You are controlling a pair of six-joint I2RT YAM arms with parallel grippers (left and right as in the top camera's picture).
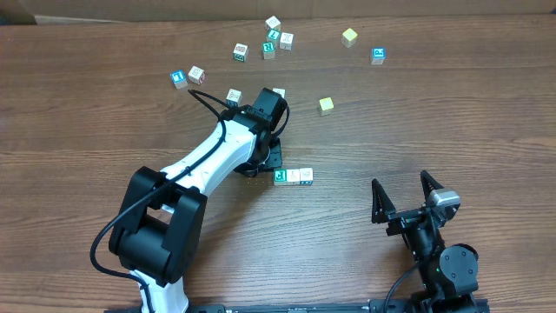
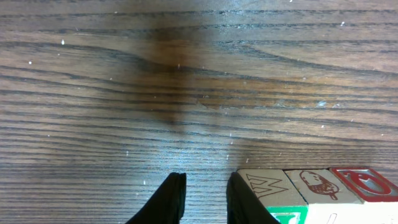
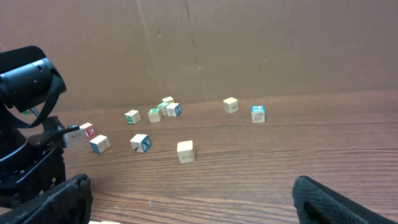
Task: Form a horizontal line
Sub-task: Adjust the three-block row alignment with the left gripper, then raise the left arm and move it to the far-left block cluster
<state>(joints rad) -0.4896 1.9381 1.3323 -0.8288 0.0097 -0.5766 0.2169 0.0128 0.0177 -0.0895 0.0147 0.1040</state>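
Note:
The horizontal line (image 1: 294, 176) is a short row of three alphabet cubes touching side by side at the table's middle. In the left wrist view they are a cube printed with an M (image 2: 266, 185), an ice-cream-bar cube (image 2: 318, 185) and a red-printed cube (image 2: 364, 183). My left gripper (image 2: 205, 186) is down at the row's left end, slightly open with only bare wood between its fingers. Its right finger (image 2: 239, 198) rests against the M cube's outer side. In the overhead view the left gripper (image 1: 265, 162) is mostly hidden under its wrist. My right gripper (image 1: 405, 193) stands wide open and empty at the near right.
Loose cubes lie scattered across the far half: a blue one (image 1: 179, 79), a reddish one (image 1: 196, 75), a cluster (image 1: 268, 49), a yellowish one (image 1: 349, 36), a blue one (image 1: 378, 56) and a pale one (image 1: 326, 105). A cardboard wall (image 3: 249, 43) closes the back.

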